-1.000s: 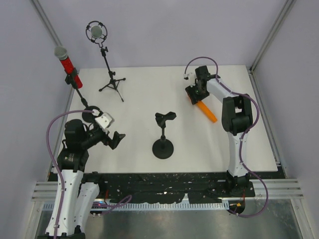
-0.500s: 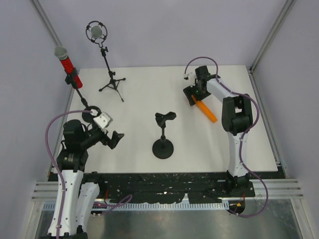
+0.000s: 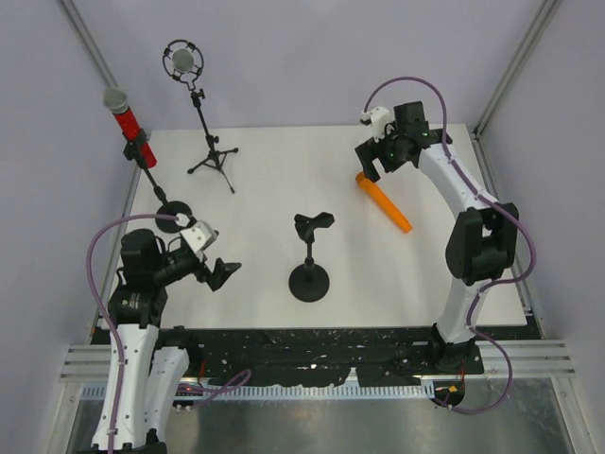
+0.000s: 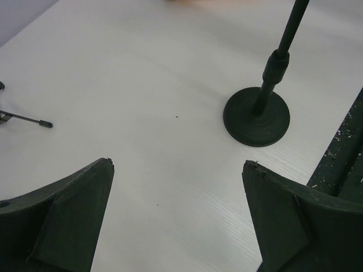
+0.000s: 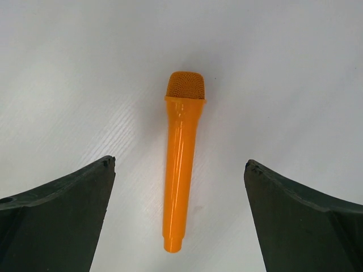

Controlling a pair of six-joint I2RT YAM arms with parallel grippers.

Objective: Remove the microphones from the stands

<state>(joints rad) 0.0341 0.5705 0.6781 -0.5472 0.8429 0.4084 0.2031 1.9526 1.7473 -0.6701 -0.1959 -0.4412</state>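
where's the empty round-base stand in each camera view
Top external: empty stand at table centre, between the arms.
Left wrist: the stand sits upper right, base and lower pole only.
Right wrist: not in it.
Shared landmark: the white table.

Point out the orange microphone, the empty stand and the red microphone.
orange microphone point(image 5: 181, 164), right wrist view, middle of its handle.
empty stand point(image 3: 309, 283), top view, round base.
red microphone point(image 3: 124, 123), top view, red handle.

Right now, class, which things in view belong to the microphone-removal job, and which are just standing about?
In the job: orange microphone, lying flat; empty round-base stand; right gripper, open over that microphone.

Standing about: red microphone in its slanted stand; shock-mounted microphone on a tripod stand.
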